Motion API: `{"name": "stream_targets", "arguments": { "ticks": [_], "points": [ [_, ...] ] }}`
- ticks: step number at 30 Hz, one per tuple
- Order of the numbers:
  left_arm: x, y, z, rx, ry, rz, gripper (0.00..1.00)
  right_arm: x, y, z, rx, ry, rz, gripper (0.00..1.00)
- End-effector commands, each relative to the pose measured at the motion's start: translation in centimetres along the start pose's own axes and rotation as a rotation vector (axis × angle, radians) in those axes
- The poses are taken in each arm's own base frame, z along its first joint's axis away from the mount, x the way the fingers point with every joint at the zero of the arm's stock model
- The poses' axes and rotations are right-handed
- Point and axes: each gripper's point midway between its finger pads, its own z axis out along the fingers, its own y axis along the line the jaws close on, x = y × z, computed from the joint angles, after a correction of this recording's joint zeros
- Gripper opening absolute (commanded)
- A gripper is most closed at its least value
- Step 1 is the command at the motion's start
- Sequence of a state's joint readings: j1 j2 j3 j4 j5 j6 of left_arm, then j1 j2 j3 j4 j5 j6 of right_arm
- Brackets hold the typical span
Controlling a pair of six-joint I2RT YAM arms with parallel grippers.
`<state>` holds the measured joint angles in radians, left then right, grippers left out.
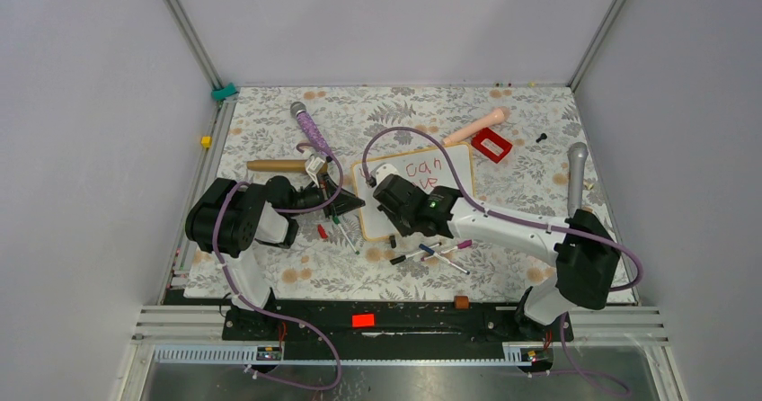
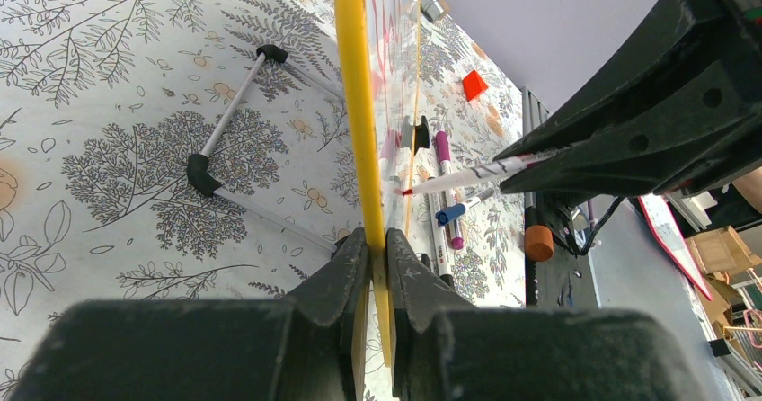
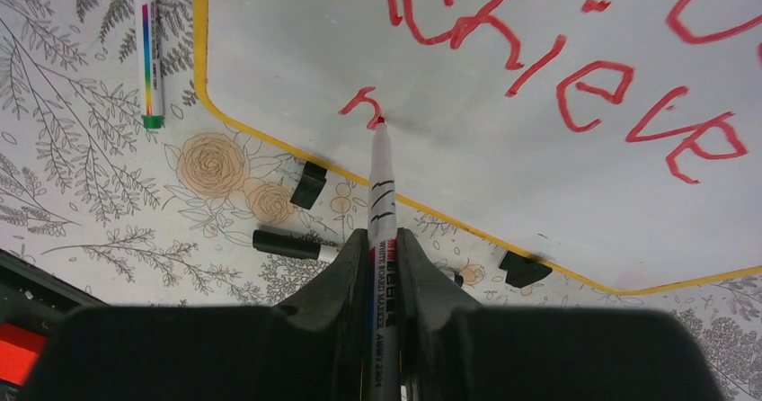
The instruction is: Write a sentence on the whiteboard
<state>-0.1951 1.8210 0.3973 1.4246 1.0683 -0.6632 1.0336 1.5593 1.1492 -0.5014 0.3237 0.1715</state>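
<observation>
right jaws hold a marker (image 3: 382,205) at the whiteboard (image 3: 467,140), loose markers (image 1: 429,253) alongside.

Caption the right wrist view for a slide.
Right gripper holds the red marker, tip on the whiteboard at a first stroke beneath the red lettering "achieve".

Our left arm (image 1: 238,221) sits folded low, elbow bent, and our left gripper (image 2: 377,239) reaches rightward, fingers (image 2: 346,275) pinched tight on the edge of the whiteboard (image 2: 350,104). Our right arm (image 1: 512,226) stretches leftward with forearm low, and our right gripper (image 3: 382,239) clamps a marker (image 3: 382,176) between its fingers.
</observation>
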Motion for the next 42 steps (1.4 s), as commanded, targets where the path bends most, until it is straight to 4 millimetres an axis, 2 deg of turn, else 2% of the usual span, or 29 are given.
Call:
{"name": "stream_targets", "arguments": {
  "ticks": [1, 7, 18, 28, 36, 42],
  "points": [
    [-0.2, -0.5, 0.1, 0.034, -0.005, 0.103, 0.01, -3.4, -2.9, -0.2, 0.105, -0.075, 0.029, 0.0],
    [-0.3, -0.4, 0.1, 0.032, -0.007, 0.103, 0.01, -3.5, -3.6, -0.2, 0.109, -0.075, 0.041, 0.0],
    [-0.3, -0.4, 0.1, 0.033, -0.006, 0.103, 0.01, -0.4, -4.1, 0.1, 0.121, -0.024, 0.075, 0.0],
    [-0.3, -0.4, 0.1, 0.033, -0.006, 0.103, 0.01, 1.1, -3.4, 0.6, 0.091, 0.013, 0.096, 0.0],
    [-0.3, -0.5, 0.1, 0.035, -0.006, 0.106, 0.01, 0.7, -3.5, 0.2, 0.092, 0.006, 0.1, 0.0],
    [-0.3, -0.5, 0.1, 0.035, -0.006, 0.106, 0.01, -1.3, -3.4, -1.8, 0.051, -0.075, 0.136, 0.0]
  ]
}}
